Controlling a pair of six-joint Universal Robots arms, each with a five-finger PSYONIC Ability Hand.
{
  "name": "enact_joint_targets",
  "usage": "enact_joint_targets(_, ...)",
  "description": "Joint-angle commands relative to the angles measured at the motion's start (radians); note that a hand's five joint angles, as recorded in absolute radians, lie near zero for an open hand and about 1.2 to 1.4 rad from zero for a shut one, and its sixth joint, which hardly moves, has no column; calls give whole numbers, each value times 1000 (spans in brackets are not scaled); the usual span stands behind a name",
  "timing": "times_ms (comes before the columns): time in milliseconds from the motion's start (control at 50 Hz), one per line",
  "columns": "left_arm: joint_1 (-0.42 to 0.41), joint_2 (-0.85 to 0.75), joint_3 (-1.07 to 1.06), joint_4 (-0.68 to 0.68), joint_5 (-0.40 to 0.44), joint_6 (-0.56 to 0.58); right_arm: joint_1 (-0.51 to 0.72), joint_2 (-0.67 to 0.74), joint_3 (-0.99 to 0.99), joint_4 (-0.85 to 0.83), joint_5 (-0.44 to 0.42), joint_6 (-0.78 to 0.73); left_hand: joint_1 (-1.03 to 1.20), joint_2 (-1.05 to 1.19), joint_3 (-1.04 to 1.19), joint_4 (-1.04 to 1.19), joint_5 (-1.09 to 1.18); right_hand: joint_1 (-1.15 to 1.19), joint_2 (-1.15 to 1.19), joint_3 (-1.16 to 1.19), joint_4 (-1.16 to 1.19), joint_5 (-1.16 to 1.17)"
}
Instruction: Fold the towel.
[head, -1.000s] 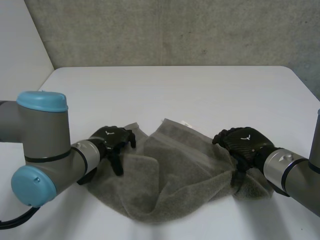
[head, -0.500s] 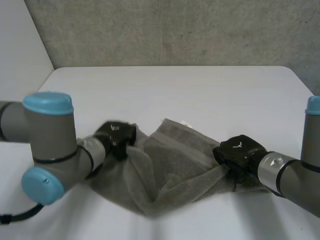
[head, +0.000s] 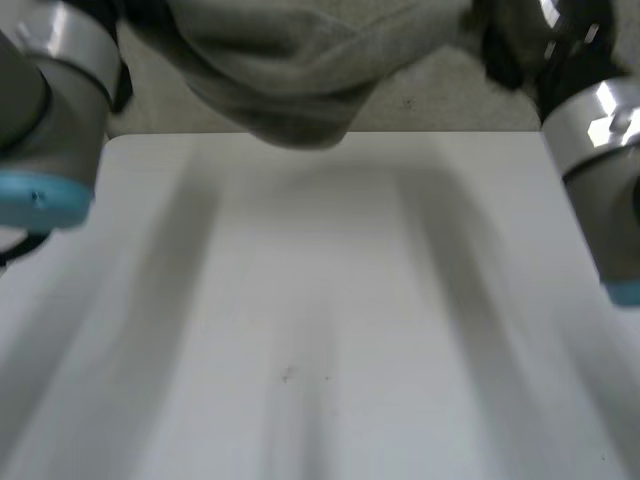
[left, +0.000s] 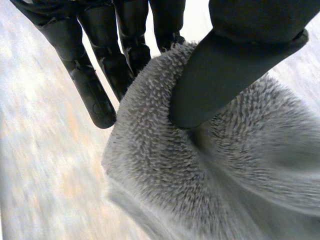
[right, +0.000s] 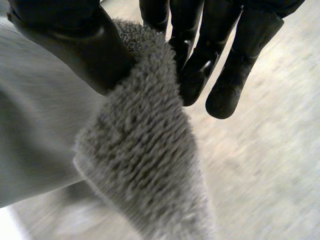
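Towel (head: 300, 60) held aloft between both arms, above white table (head: 320, 330), no contact with it. Middle of cloth sagged in broad fold. Left arm (head: 50, 110) and right arm (head: 600, 150) seen at either side of it.

Left hand (left: 230, 65): towel edge pinched by thumb against fingers (left: 125, 45); outermost finger seen straight beside cloth.

Right hand (right: 65, 45): towel edge clamped by thumb against fingers (right: 195, 60); pile bunched at grip, rest of cloth hung below.

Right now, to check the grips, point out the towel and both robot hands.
towel (head: 290, 70), head view, on its sagging middle.
left robot hand (left: 215, 75), left wrist view, on its thumb.
right robot hand (right: 65, 40), right wrist view, on its thumb.
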Motion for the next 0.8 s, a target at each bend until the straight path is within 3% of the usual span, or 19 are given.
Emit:
enact_joint_targets(20,-5,-4,-334,7,127,3,11,76,178,267,-71,-158,212,180,181,180,202,76,75,63,59,66)
enact_joint_targets(100,-6,-23,-540,13,194,8,29,180,276,423,-80,-394,212,180,181,180,202,76,75,63,59,66)
enact_joint_targets(200,-6,-35,-680,22,205,9,22,222,354,552,-71,-555,212,180,181,180,202,76,75,63,59,66)
enact_joint_targets(400,17,65,-782,22,207,9,23,92,397,842,-100,-580,212,180,181,180,202,76,75,63,59,66)
enact_joint_targets(500,49,140,-808,22,210,9,23,-20,397,1023,-169,-583,212,180,181,180,202,76,75,63,59,66)
enact_joint_targets(600,61,194,-828,22,228,9,16,-86,370,1192,-335,-597,212,180,181,180,202,76,75,63,59,66)
enact_joint_targets(620,61,198,-831,22,230,9,19,-89,350,1210,-362,-609,212,180,181,180,202,-80,-81,-93,-97,-89)
enact_joint_targets(640,61,198,-831,22,230,9,19,-89,350,1211,-363,-609,212,180,181,180,202,-81,-82,-95,-98,-91)
enact_joint_targets(660,61,200,-834,24,230,9,16,-91,321,1212,-373,-622,212,180,181,180,202,-701,-702,-714,-717,-710)
enact_joint_targets(680,61,200,-834,24,230,9,4,-91,287,1200,-384,-614,212,180,181,180,202,-1000,-1001,-1013,-1017,-1010)
enact_joint_targets(800,61,201,-846,25,230,9,-27,-54,133,1134,-381,-501,212,180,181,180,202,-1146,-1147,-1159,-1162,-1155)
